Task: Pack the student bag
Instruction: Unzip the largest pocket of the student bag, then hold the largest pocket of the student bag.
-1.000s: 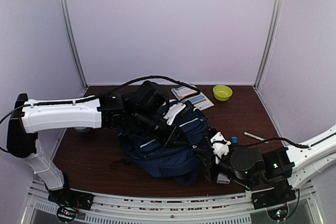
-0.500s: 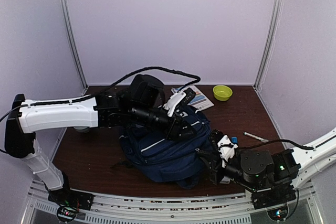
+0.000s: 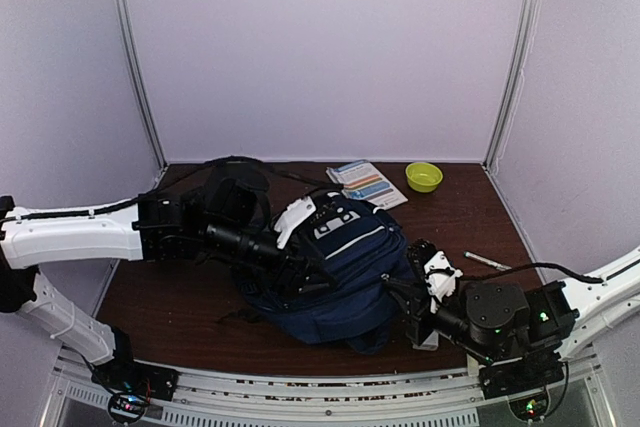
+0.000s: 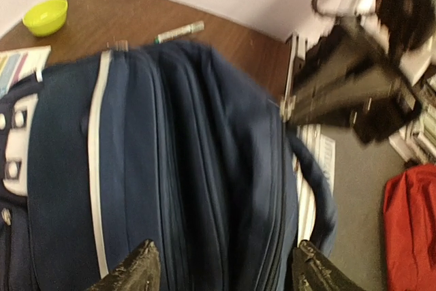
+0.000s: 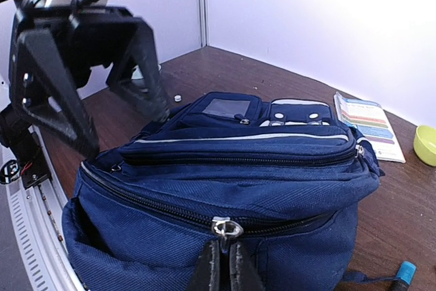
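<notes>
"Bag (image 3: 335, 282) sits mid-table (image 3: 470, 217), doesn't it, between the two arms?"

"It does, white patch toward the far side. Its zips run crosswise in front of the right gripper (image 5: 221, 251), from the left arm's side toward the far right."

"So which arm is nearer the job?"

"The right one, I'd say. Its fingers are pressed together, tips right under the zip pull (image 5: 226, 226). Whether they pinch the tab I can't tell. That zip looks only partly open, so I reckon it has to be opened sideways along that line, not toward the arm."

"And the left gripper (image 4: 223, 253)?"

"Jaws spread wide, holding nothing, over the bag's left flank."

"What's to go in?"

"Probably the booklet (image 3: 367, 184), green bowl (image 3: 424, 176) and pen (image 3: 487, 262). They lie beyond the bag to the right, and the pen is nearest the right arm."

"Do the cameras agree?"

"Both wrist views show the pull, and only the right one the gaping left jaws head-on. From above, the right wrist hides the pull. The left wrist view is blurred: two fingertips at the bottom edge, blue panels running off toward bowl and pen."
</notes>
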You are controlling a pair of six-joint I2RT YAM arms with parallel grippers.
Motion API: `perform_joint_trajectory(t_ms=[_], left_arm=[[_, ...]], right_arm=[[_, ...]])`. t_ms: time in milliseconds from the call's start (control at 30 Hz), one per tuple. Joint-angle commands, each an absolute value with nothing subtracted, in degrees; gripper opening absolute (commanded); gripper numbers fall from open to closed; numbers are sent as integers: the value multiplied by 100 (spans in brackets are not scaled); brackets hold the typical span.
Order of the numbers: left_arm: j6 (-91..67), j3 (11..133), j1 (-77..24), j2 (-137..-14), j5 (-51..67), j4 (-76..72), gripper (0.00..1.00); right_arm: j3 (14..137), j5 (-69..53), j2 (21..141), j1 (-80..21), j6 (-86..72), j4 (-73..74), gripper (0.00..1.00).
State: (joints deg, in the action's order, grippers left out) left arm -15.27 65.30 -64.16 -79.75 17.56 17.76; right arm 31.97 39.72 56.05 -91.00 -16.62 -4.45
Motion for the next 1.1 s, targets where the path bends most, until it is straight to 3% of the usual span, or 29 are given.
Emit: perform_joint_trajectory(t_ms=[0, 367, 733, 967, 1067], left_arm=[[-1156, 5995, -6454, -7504, 1895, 1961, 68], [-1153, 5248, -6533, -6781, 2136, 1969, 54], [-1238, 4929, -6693, -6958, 1917, 1636, 66], [-1418, 4587, -6715, -7067, 2081, 969, 50], [-1424, 4594, -6708, -7154, 2179, 853, 39]], right_arm=[[3269, 4456, 5392, -9116, -1521, -725, 0], [3433, 4579, 5508, -9088, -1507, -615, 0], [3566, 4542, 5596, -9086, -1466, -648, 0], [3588, 4539, 5601, -9079, -1460, -715, 0], [3586, 4542, 5580, -9075, -1463, -698, 0]])
